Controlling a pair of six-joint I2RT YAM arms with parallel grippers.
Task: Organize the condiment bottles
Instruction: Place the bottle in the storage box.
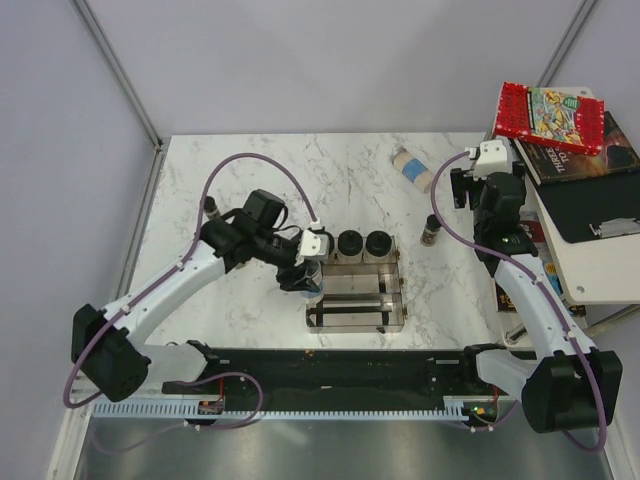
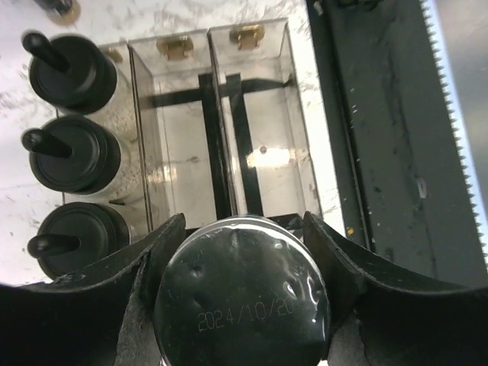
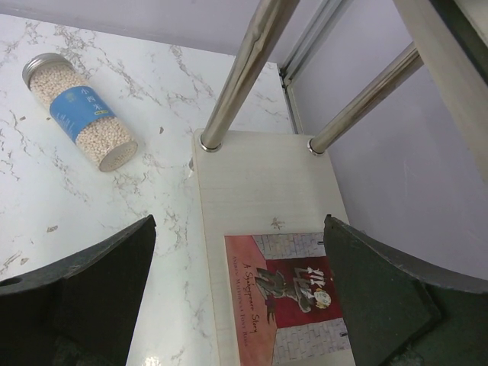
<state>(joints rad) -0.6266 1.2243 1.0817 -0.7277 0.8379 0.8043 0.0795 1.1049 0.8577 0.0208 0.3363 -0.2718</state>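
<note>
Three black-lidded jars [image 2: 72,152] stand aligned; a blue-labelled bottle [image 3: 80,112] lies sideways; left claw [image 2: 244,238] grips a date-stamped bottle [image 2: 242,297].

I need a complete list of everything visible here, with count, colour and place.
wide black-lidded jars: three, black lids, rack's far compartment.
clear three-compartment plastic rack: one, black bars, table centre.
beige-filled blue-labelled bottle: one, lying, far table side.
shiny-capped blue-labelled bottle: one, held at rack's left end.
slim dark-capped brown bottles: two, standing, one right of rack, one left.
books: several, red and dark, right-hand shelf.
left gripper: black, shut on that bottle.
right gripper: black, open, near shelf.
</note>
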